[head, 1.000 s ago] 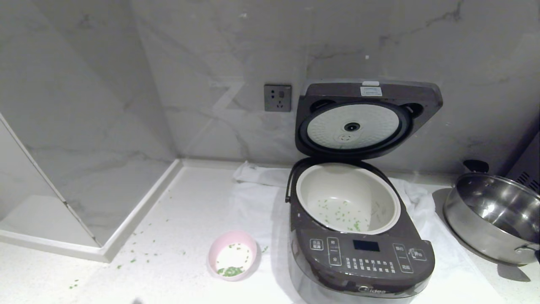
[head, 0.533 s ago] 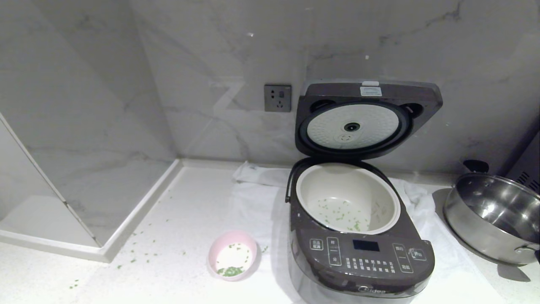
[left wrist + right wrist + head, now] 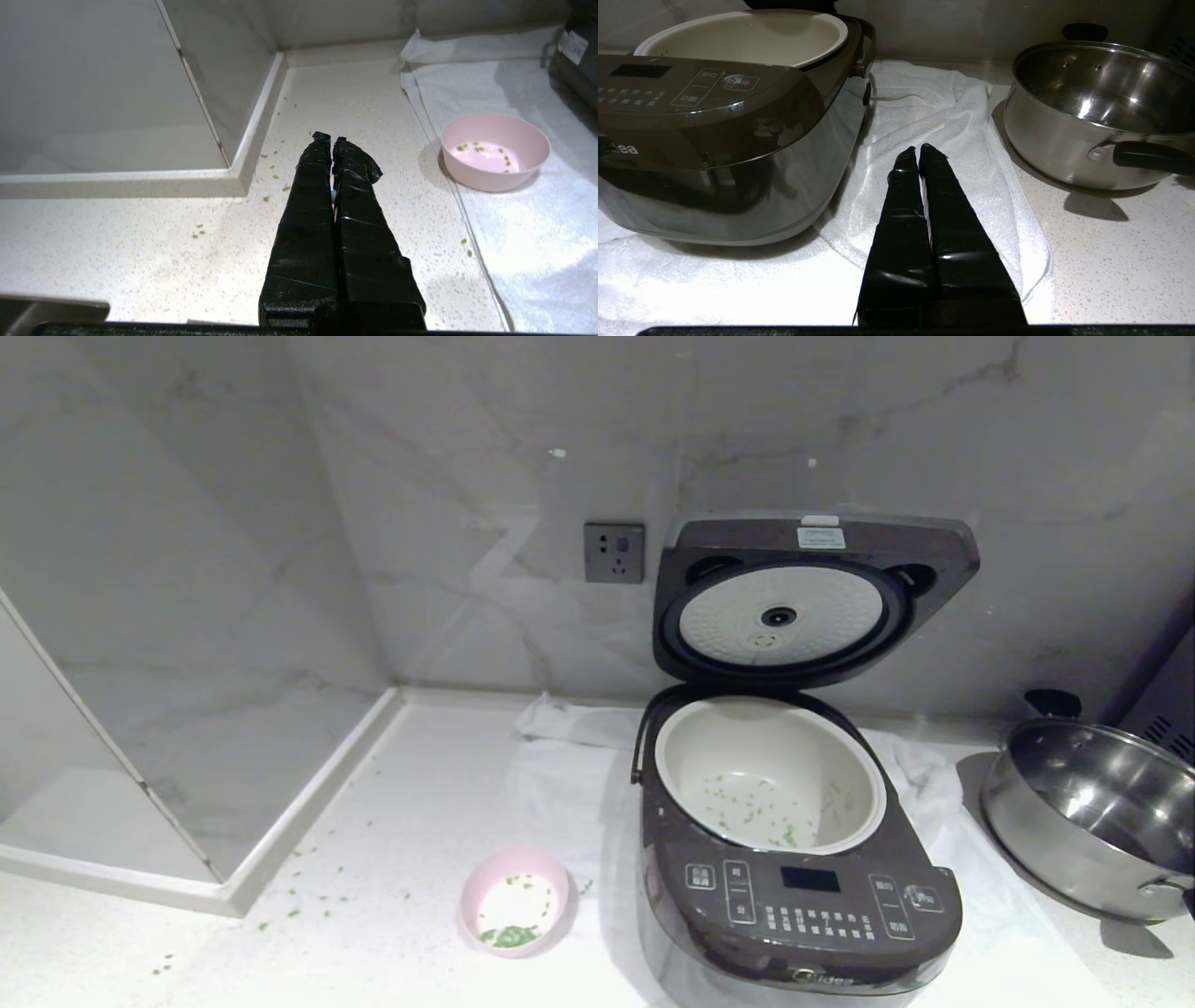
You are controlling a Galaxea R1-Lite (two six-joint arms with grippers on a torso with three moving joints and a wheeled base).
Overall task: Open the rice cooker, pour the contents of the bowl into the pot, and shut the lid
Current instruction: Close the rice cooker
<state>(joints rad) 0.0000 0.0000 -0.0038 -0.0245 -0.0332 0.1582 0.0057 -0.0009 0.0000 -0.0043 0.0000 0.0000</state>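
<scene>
The dark grey-brown rice cooker [image 3: 803, 915] stands on a white towel with its lid [image 3: 812, 597] raised against the wall. Its white pot [image 3: 770, 775] holds scattered green bits [image 3: 747, 807]. The pale pink bowl [image 3: 515, 900] sits upright to the cooker's left with a few green bits in it [image 3: 509, 935]. Neither arm shows in the head view. My left gripper [image 3: 327, 138] hangs shut and empty over the counter, well short of the bowl [image 3: 495, 151]. Over the towel beside the cooker [image 3: 714, 140], my right gripper [image 3: 917, 148] is shut and empty.
A shiny steel pan [image 3: 1088, 817] with black handles stands right of the cooker. A raised marble ledge [image 3: 233, 887] borders the counter on the left. Green bits [image 3: 308, 896] lie spilled on the counter near it. A wall socket [image 3: 614, 553] sits behind.
Nothing on the counter has moved. A dark speck at the bottom edge of the head view one second ago is gone.
</scene>
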